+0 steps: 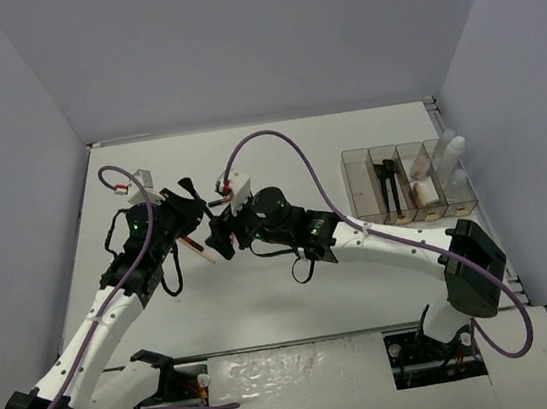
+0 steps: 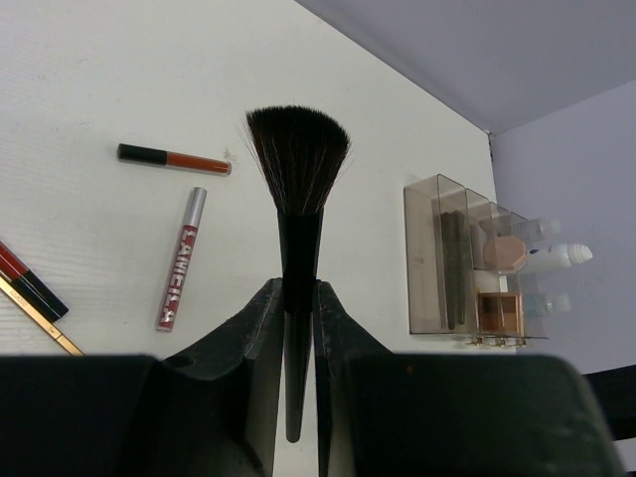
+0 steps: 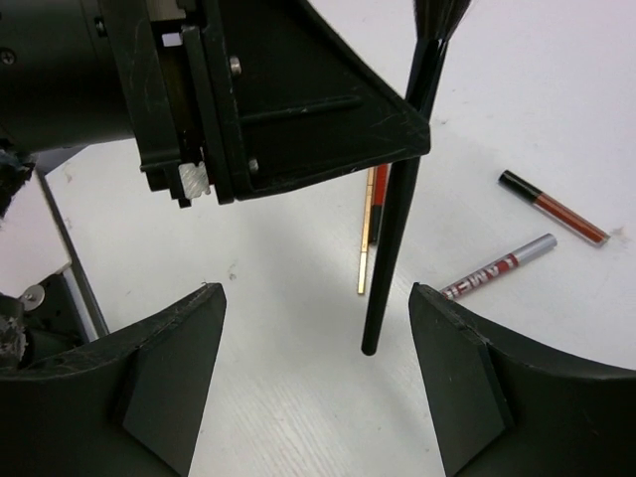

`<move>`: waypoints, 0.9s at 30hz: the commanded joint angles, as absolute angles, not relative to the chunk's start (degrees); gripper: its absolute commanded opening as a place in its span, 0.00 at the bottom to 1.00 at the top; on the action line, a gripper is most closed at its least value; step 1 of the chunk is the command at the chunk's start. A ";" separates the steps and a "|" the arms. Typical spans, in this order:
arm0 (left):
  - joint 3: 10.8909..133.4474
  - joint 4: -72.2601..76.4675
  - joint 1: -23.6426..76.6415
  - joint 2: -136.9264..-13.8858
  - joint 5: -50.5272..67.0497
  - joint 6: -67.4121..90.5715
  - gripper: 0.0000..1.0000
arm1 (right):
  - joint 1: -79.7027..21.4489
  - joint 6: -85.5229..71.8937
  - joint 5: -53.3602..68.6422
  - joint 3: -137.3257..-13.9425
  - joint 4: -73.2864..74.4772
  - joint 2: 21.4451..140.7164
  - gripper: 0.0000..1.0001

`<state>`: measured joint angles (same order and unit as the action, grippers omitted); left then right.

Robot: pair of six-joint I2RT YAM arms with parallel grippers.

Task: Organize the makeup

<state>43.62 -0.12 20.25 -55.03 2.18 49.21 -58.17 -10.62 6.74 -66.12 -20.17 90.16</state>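
Our left end effector (image 2: 298, 298) is clamped on the brush (image 2: 298, 169) at mid-handle, holding it above the tabletop (image 2: 89, 79) with the bristles pointing away from the wrist. The handle's free tail reaches in between the 2 spread, empty fingers of our right end effector (image 3: 316, 298), its long axis lying across their closing line. We read this as a handover, since the organizer (image 1: 410, 184) lies on the right arm's side.

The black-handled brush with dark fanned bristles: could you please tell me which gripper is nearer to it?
Left. The left gripper is shut on the handle of the black-handled brush, holding it. The right gripper is open, straddling the handle's free end without touching it.
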 commanded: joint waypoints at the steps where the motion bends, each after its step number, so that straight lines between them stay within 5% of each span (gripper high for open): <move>1: 47.27 3.72 20.65 -55.02 1.42 47.37 0.00 | -58.27 -7.66 2.00 -69.76 -21.38 88.31 0.71; 13: 47.94 2.52 20.65 -52.81 5.74 48.60 0.00 | -58.10 -9.07 4.30 -72.92 -24.04 94.68 0.58; 16: 48.32 2.21 20.65 -53.58 6.98 49.53 0.00 | -58.18 -9.31 4.31 -73.54 -23.57 95.92 0.48; 22: 49.20 -1.67 20.58 -54.34 6.15 48.69 0.02 | -58.10 -8.44 1.05 -72.36 -22.32 93.94 0.09; 25: 49.83 -4.48 20.65 -54.84 4.31 47.19 0.18 | -57.92 -7.69 -2.10 -71.90 -20.92 92.64 0.00; 27: 50.54 -7.59 20.65 -55.17 1.64 45.54 0.52 | -57.28 -7.36 -3.99 -71.10 -19.02 91.17 0.00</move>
